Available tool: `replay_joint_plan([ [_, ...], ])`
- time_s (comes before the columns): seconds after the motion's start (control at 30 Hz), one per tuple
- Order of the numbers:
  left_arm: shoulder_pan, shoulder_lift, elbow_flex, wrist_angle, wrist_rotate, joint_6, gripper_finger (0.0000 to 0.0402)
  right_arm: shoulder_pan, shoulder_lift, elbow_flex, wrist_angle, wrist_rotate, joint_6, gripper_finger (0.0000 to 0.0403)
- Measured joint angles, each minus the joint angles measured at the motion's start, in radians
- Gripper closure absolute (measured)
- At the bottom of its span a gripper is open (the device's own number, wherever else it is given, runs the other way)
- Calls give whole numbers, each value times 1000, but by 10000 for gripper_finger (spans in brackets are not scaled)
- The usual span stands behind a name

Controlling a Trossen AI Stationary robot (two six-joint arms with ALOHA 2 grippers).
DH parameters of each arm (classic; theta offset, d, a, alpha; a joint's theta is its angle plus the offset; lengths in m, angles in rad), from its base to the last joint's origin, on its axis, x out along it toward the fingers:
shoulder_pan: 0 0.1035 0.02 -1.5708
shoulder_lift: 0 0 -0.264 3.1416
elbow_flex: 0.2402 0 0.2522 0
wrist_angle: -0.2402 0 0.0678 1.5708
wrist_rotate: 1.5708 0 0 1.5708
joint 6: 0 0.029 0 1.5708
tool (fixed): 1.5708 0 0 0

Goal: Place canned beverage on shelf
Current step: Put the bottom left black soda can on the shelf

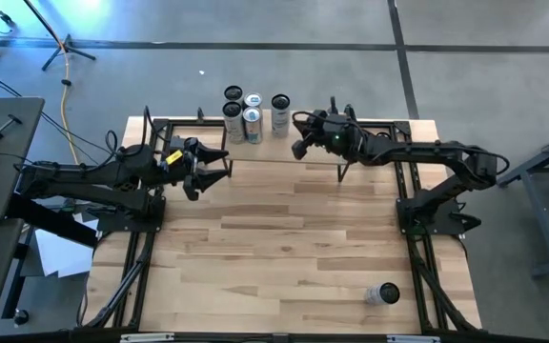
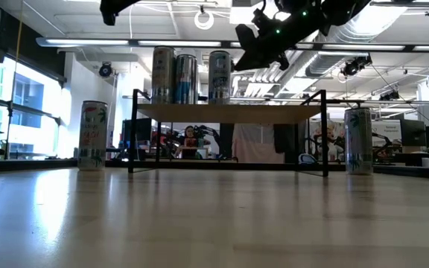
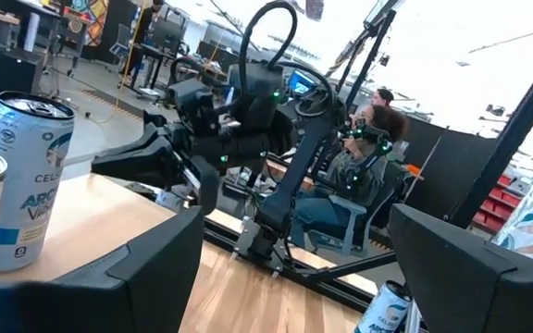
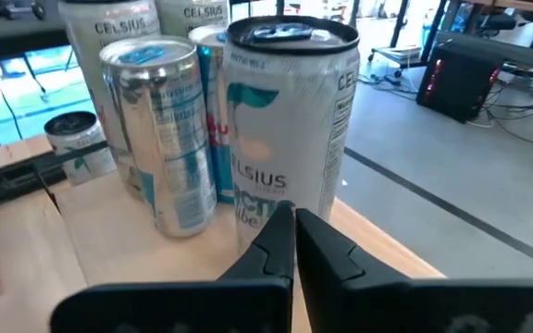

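Several tall cans stand upright on the shelf point(image 1: 265, 151) point(image 2: 222, 113) at the table's far side. The rightmost is a white Celsius can point(image 1: 280, 112) point(image 4: 290, 120) point(image 2: 219, 74). My right gripper point(image 1: 298, 149) point(image 4: 294, 217) is shut, its tips low in front of that can's side, coming from the right. My left gripper point(image 1: 223, 164) point(image 3: 294, 277) hangs open over the shelf's left end with nothing between its fingers. Two more cans point(image 2: 93, 134) point(image 2: 358, 140) stand on the tabletop. My right gripper's shut fingertips point(image 4: 280, 231) lie over the lower label of the white can point(image 4: 276, 190), slanting slightly down from the table's right. The fingers hide the can's foot. I cannot tell whether the tips touch the can. The can stands upright on the shelf.
A loose can point(image 1: 382, 293) point(image 3: 387, 310) sits near the table's front right. Black frame rails point(image 1: 141, 257) run along both table sides. People sit at desks beyond the table point(image 3: 368, 157). Bare tabletop point(image 1: 284, 248) lies between shelf and near edge.
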Motion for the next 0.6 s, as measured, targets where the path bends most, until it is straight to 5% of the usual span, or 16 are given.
replay_joint_plan([
  [0.6, 0, 0, 0, 1, -16, 0, 87, -17, 85, 1, 91, 23, -38, 403],
])
